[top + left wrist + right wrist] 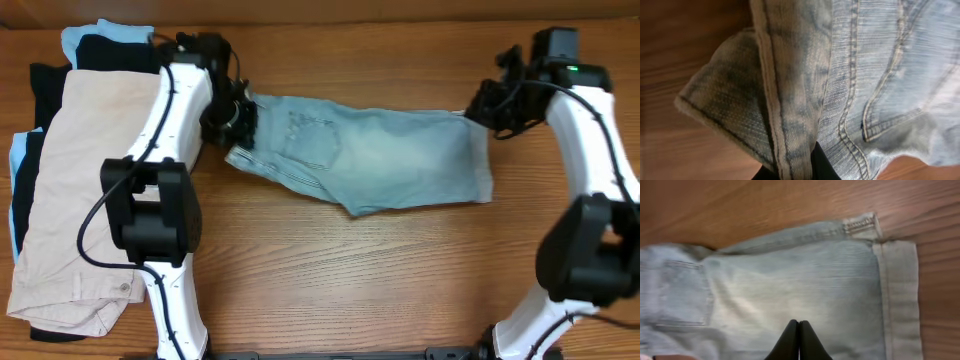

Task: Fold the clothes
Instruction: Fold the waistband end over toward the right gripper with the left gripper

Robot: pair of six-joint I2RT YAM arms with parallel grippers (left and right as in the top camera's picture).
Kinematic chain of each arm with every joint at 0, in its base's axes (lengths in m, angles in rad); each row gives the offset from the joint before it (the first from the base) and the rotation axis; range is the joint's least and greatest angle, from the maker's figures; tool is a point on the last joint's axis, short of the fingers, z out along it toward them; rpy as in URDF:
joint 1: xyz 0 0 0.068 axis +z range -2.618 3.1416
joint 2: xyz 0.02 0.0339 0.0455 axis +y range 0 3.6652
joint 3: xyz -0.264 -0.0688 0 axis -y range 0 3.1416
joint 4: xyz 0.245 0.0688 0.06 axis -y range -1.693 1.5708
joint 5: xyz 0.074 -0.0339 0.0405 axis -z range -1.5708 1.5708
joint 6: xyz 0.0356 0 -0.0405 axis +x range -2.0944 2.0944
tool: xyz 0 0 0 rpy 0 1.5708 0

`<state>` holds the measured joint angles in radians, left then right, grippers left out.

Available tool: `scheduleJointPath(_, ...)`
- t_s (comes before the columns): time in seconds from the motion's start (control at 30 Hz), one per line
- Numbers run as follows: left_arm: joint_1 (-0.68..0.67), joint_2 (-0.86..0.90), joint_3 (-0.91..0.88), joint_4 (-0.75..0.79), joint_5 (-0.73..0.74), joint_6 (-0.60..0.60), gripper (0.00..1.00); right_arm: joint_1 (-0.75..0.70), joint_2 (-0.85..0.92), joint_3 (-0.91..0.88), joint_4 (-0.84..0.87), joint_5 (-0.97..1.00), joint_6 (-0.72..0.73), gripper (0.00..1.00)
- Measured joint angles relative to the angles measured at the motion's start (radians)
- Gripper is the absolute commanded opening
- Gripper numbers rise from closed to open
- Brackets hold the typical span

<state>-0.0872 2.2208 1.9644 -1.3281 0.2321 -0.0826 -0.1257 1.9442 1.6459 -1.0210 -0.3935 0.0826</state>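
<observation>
Denim shorts (pixel 370 155), faded light blue, are being spread across the middle of the overhead frame on the wooden table (pixel 330 285). The stitched back pocket is towards the left and a cuffed hem is at the right. Their left end is being pinched by the left gripper (pixel 238 122): in the left wrist view a thick seamed edge is running straight into the dark finger at the bottom. The right gripper (pixel 799 330) is being held with its fingers pressed together, low in the centre of its own frame over the leg near the cuff. Whether denim is caught between them cannot be told. The step in hand is judged to be an end-over-end fold. For that to go well, the held end should be lifted only enough to clear the lower layer and carried level. It should then be laid with its edge matched to the cuff, and released once the cloth is lying flat. Counted here are one pair of denim shorts, two grippers, and one pair of beige shorts (pixel 85 190) at the left. The beige pair is lying over black garments (pixel 110 52) and pale-blue garments (pixel 95 35) whose number cannot be told.
</observation>
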Motion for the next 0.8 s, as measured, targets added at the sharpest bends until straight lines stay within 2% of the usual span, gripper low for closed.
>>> scheduleJointPath(0.3, -0.029, -0.034, 0.203, -0.18, -0.096, 0.032, 0.04, 0.078, 0.193, -0.006, -0.01, -0.006, 0.018, 0.04)
scheduleJointPath(0.57, -0.033, -0.045, 0.375, -0.298, -0.121, 0.06, 0.04, 0.08, 0.202, -0.03, -0.008, -0.01, 0.018, 0.04)
scheduleJointPath(0.8, -0.047, -0.053, 0.443, -0.307, -0.13, 0.085, 0.04, 0.08, 0.202, -0.111, 0.038, -0.021, 0.019, 0.04)
